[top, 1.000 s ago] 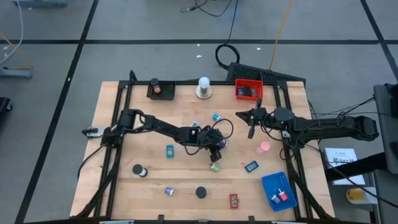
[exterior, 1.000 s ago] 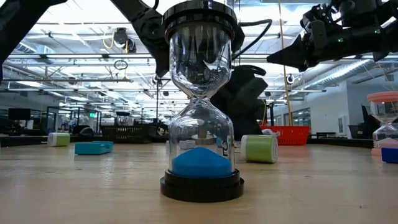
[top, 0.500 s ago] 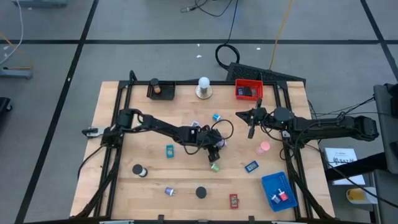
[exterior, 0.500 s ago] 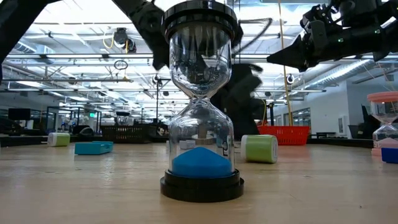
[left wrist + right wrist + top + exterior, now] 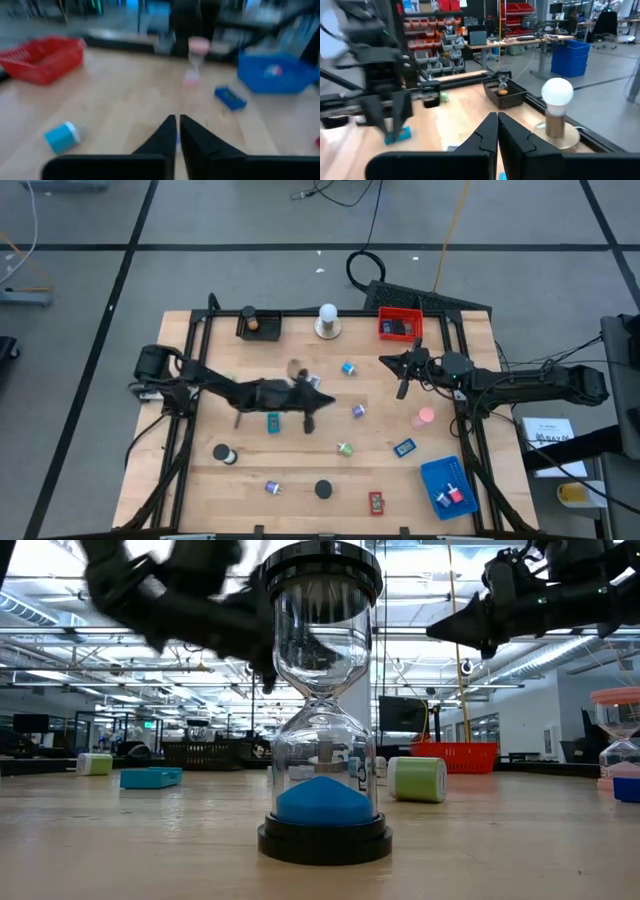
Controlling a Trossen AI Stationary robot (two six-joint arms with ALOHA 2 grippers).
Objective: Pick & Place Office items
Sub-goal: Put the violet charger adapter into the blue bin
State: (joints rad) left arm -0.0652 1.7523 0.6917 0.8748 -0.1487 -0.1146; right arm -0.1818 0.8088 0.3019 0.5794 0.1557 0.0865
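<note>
Left end effector [image 5: 308, 423] pinched shut, empty, mid-counter [image 5: 200, 480] beside a teal office item [image 5: 273, 422]. Right end effector [image 5: 403, 391] shut too, empty, hovering near the pink hourglass [image 5: 425, 418].

Your lighting's even and bright overhead, shadows soft on the table [image 5: 200, 480]. Left arm [image 5: 250, 393] smears with motion blur from above and at table height; its wrist view is blurred throughout. Ceiling lights [image 5: 420, 560] glare behind the sharp hourglass [image 5: 322, 710].
</note>
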